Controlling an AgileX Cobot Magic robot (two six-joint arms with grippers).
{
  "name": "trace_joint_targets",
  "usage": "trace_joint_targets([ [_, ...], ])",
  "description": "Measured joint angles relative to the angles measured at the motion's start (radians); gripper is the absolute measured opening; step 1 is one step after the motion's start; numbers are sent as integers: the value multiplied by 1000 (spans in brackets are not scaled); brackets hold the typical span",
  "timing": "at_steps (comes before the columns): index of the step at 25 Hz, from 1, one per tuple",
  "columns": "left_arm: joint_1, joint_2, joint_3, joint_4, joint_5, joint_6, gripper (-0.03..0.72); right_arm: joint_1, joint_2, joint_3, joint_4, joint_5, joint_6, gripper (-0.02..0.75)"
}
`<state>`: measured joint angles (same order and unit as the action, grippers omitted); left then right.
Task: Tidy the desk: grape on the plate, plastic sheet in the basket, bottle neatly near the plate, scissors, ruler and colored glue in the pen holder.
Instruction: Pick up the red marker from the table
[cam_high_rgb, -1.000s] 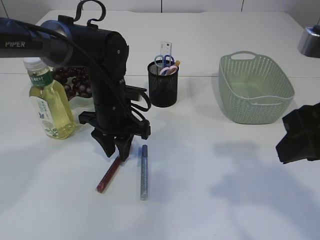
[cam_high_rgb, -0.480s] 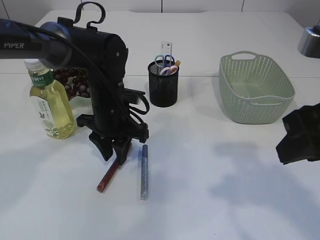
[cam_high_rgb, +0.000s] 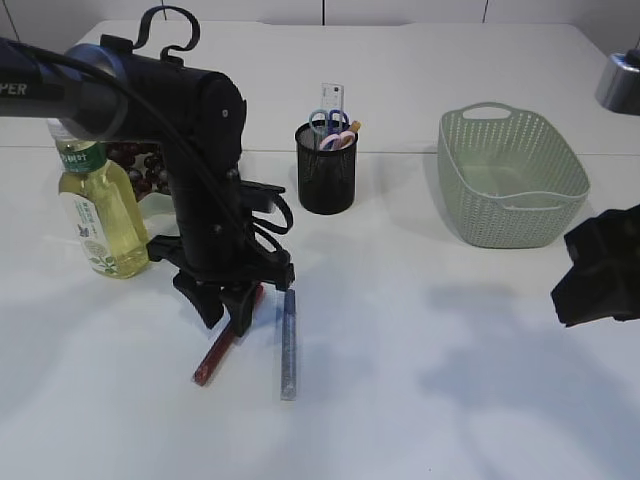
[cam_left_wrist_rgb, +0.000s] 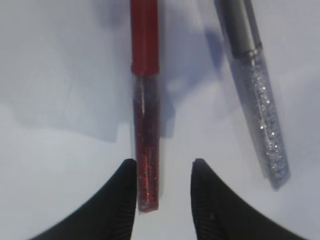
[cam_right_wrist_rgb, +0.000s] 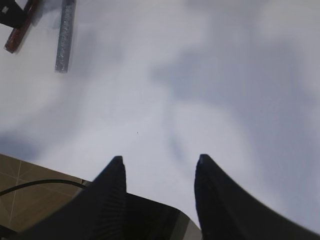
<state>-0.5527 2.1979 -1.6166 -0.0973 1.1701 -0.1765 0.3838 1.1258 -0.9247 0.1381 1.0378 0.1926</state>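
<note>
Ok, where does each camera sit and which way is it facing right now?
Exterior: in front of the table, looking down at a slant; shows left arm, left hand, right arm's edge.
Left wrist: above the left hand, looking down at red glue and silver glue.
Right wrist: behind the open right hand, facing bare table.
Shared: both glue sticks appear in all three.

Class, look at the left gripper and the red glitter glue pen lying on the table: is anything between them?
Nothing visible. The left gripper is open, its fingertips straddling the end of the red glue pen. The silver glue pen lies off to one side, apart.
</note>
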Motion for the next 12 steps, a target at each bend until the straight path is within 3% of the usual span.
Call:
trace_joint_targets([
  [12,38,17,2,-8,-48,-4,268,0,0,0,-2,-1,0,365],
])
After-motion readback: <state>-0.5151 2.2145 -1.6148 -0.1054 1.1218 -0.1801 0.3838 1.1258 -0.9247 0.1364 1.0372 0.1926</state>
